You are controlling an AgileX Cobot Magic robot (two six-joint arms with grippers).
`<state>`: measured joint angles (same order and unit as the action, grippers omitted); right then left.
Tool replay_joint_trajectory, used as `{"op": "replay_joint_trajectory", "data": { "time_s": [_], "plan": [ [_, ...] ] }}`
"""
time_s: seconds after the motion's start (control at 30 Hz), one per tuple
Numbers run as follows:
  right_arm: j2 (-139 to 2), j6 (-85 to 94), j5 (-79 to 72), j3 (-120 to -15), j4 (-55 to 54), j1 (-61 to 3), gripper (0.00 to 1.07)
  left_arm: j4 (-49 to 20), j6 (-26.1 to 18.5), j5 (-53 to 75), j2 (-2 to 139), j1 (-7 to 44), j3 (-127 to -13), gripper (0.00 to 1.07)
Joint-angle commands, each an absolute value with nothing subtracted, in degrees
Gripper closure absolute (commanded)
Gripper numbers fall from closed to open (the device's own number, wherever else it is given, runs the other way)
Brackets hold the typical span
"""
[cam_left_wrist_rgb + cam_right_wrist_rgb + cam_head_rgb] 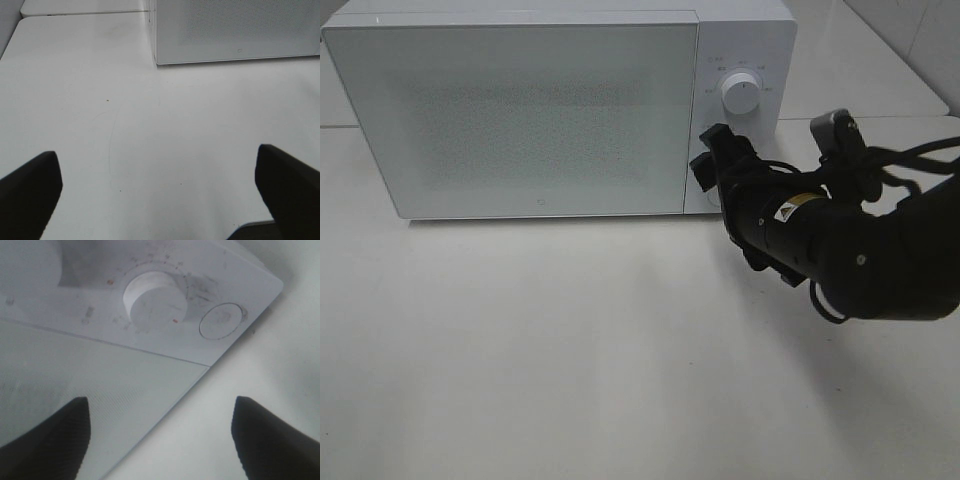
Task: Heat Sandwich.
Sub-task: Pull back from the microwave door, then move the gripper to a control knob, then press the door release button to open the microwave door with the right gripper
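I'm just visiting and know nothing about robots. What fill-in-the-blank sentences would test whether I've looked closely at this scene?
1. The microwave has its door ___.
2. The microwave and the table are both ___ in colour.
3. The left gripper hangs over the table with its jaws ___ and nothing between them.
4. In the high view, the right gripper is by the knob on the microwave's ___ side.

Missing words: closed; white; open; right.
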<state>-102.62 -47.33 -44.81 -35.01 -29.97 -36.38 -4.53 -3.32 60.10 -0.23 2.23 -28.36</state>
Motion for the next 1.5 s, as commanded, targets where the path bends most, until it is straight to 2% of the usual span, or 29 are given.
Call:
{"op": "replay_joint_trajectory", "data": {
  "time_s": [0.03,0.37,0.53,0.67,0.97,1.5],
  "plan": [
    [-97.7,-39.0,-35.5,-34.8,-24.7,-33.7,0.31,-4.6,-3.3,59.4,-1.5,2.1,-28.2,0.09],
    [-87.7,-25.0,-8.1,-35.7,-10.3,-26.2,0.31,-4.6,-3.3,59.4,-1.5,2.1,-28.2,0.09],
    [-85.7,-21.1,4.0,-38.2,-4.6,-24.8,0.31,-4.6,-3.3,59.4,-1.5,2.1,-28.2,0.09],
    [-83.1,-18.4,21.1,-42.5,5.6,-24.9,0.31,-4.6,-3.3,59.4,-1.5,2.1,-28.2,0.09],
    [-75.1,-7.7,35.5,-44.2,6.6,-24.9,0.31,-4.6,-3.3,59.4,-1.5,2.1,-28.2,0.09],
    [-52.8,-4.8,52.9,-44.2,6.7,-24.9,0.31,-4.6,-3.3,59.4,-1.5,2.1,-28.2,0.09]
  ]
}}
